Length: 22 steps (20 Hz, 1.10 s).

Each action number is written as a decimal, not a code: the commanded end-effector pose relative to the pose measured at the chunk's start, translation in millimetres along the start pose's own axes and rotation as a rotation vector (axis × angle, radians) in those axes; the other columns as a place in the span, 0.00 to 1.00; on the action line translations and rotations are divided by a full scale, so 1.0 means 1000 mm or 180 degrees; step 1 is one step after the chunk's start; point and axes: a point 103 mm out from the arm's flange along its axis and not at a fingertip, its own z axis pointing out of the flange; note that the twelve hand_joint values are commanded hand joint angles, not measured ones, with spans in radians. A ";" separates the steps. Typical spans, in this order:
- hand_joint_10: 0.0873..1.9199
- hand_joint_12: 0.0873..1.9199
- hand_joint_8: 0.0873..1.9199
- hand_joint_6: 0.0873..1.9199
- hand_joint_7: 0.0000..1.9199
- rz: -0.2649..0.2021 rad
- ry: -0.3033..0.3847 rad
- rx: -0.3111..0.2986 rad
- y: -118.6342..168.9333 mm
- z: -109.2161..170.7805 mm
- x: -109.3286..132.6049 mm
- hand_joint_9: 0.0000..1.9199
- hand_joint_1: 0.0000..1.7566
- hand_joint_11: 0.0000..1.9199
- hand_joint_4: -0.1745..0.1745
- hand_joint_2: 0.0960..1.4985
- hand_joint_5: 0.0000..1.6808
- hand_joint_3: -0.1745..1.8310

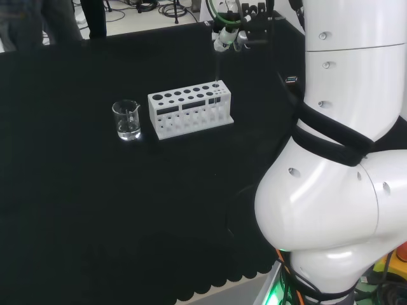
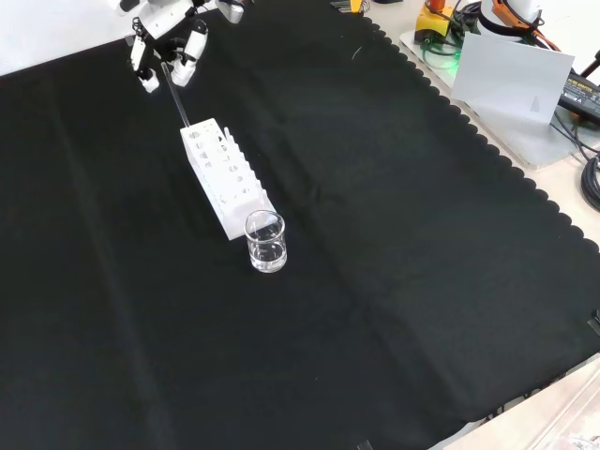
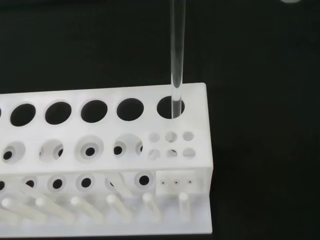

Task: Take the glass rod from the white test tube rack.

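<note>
The glass beaker (image 2: 265, 241) sits mid-frame, near the white test tube rack (image 2: 223, 178). At upper left, the hand (image 2: 169, 42) pinches the glass rod (image 2: 179, 98), its tip in the rack's end hole.

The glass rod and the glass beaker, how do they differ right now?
The glass rod is long and thin; the beaker is short and wide. The rod stands in an end hole of the white rack, its top at the hand; the beaker stands on the cloth beside the rack's other end. Both are clear.
</note>
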 end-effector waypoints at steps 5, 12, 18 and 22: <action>0.18 0.27 0.39 0.38 0.37 -0.0142 0.0141 -0.0121 0.004 0.002 0.010 0.81 0.62 0.92 0.12 0.72 0.39 0.00; 0.16 0.21 0.42 0.44 0.48 -0.0174 0.0350 -0.0498 0.005 -0.005 0.013 0.87 0.66 0.98 0.00 0.74 0.55 0.03; 0.23 0.19 0.46 0.39 0.57 -0.0201 0.0435 -0.0653 0.004 -0.006 0.020 0.85 0.69 0.92 0.06 0.71 0.64 0.05; 0.29 0.20 0.46 0.22 0.62 -0.0209 0.0419 -0.0899 -0.002 -0.014 0.027 0.83 0.74 0.90 0.01 0.72 0.71 0.00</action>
